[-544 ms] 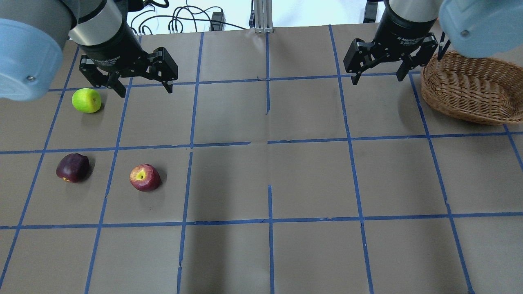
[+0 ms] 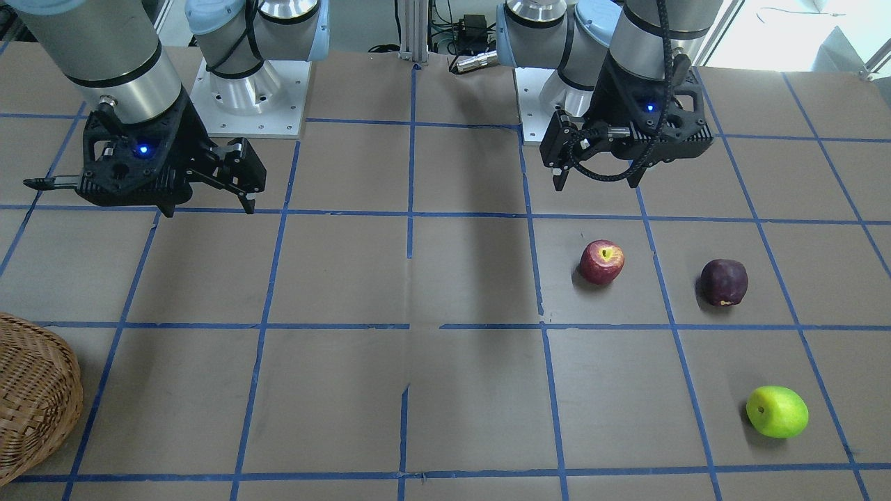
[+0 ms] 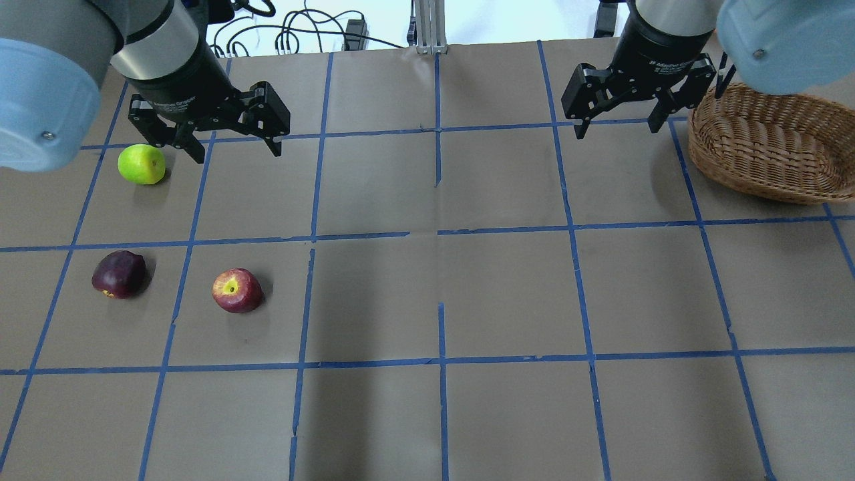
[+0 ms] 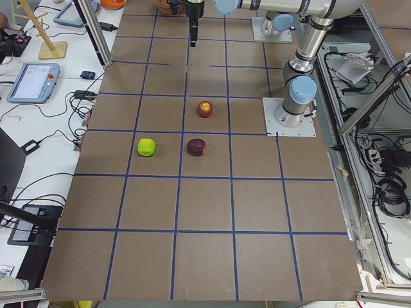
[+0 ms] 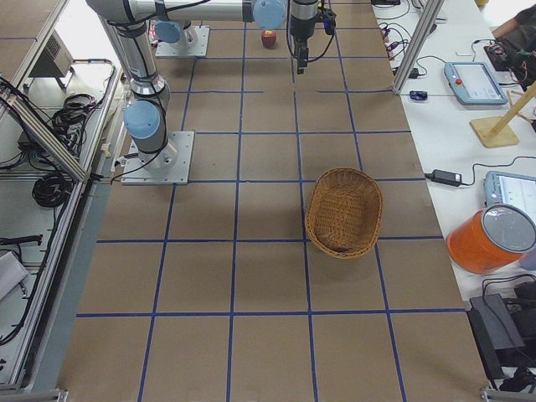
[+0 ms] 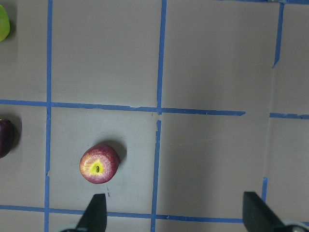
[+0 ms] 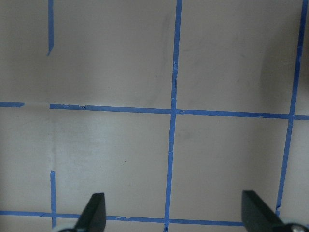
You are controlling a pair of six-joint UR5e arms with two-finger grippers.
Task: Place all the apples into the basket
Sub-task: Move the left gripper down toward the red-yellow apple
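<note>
Three apples lie on the table's left half. The lime green apple (image 3: pixel 141 164) (image 2: pixel 777 412) is farthest back. The dark purple apple (image 3: pixel 119 274) (image 2: pixel 724 282) and the red apple with a yellow stem patch (image 3: pixel 236 290) (image 2: pixel 602 261) (image 6: pixel 99 163) lie nearer the front. My left gripper (image 3: pixel 237 152) (image 2: pixel 598 182) (image 6: pixel 176 215) is open and empty, held above the table just right of the green apple. My right gripper (image 3: pixel 618 129) (image 2: pixel 207 207) (image 7: pixel 174 215) is open and empty, left of the wicker basket (image 3: pixel 768 150) (image 5: pixel 344 211), which is empty.
The table is covered in brown paper with a blue tape grid (image 3: pixel 441 230). The arm bases (image 2: pixel 250 90) stand at the robot's edge. Cables (image 3: pixel 314 37) lie beyond the far edge. Side benches hold tablets (image 5: pixel 473 79) and an orange container (image 5: pixel 494 239).
The left arm has shifted very slightly, with its gripper still open. The right gripper, the apples and the basket have stayed put.
</note>
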